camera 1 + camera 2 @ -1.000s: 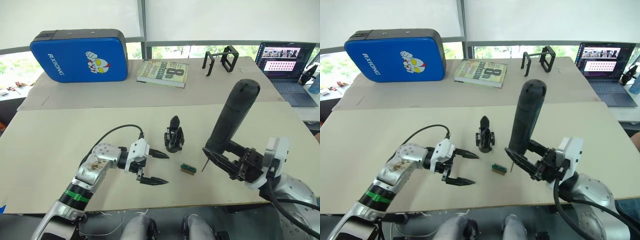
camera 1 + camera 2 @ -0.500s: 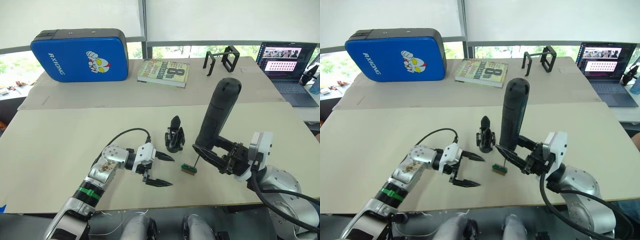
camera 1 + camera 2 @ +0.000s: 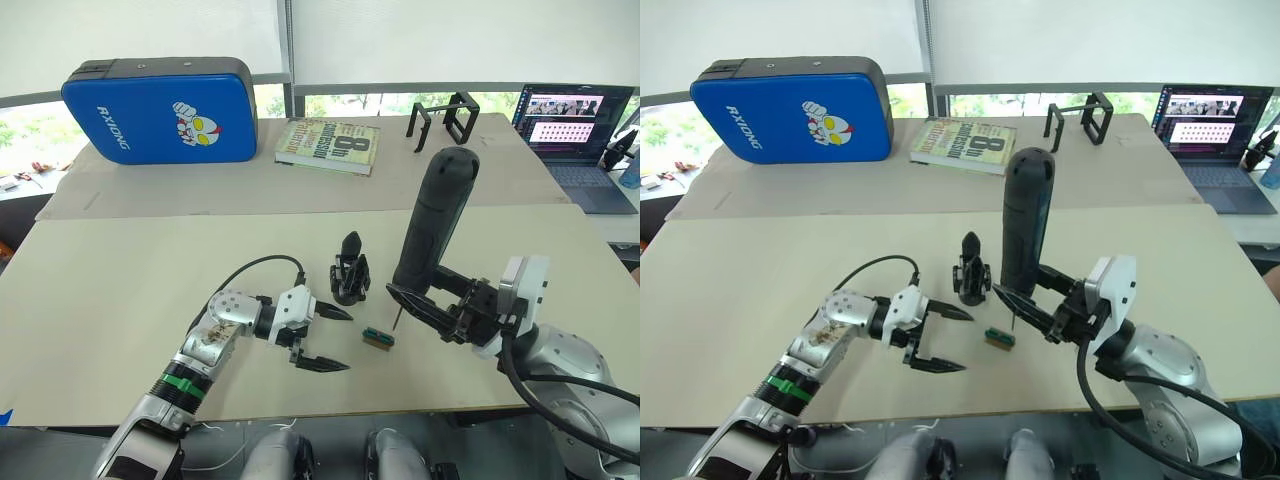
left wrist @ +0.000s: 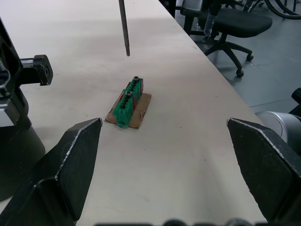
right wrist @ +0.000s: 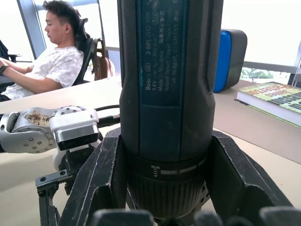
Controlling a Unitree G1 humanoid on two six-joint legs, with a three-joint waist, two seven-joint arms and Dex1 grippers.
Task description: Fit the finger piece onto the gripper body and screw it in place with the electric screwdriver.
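gripper body (image 3: pixel 349 283): small black ribbed block, upright on table centre. finger piece (image 3: pixel 350 245): black tapered blade standing on top of it, tip up. electric screwdriver (image 3: pixel 430 219): thick matte-black cylinder, near upright, slightly tilted, just right of the body, thin bit down, clear of the table

Blue padded case (image 3: pixel 160 110) at the table's far left, book (image 3: pixel 328 145) lying flat beside it, open black frames (image 3: pixel 443 118) further right, laptop (image 3: pixel 578 130) glowing at the far right, small green block (image 3: pixel 377 339) on brown card near centre, seated person (image 5: pixel 49 59) in the background
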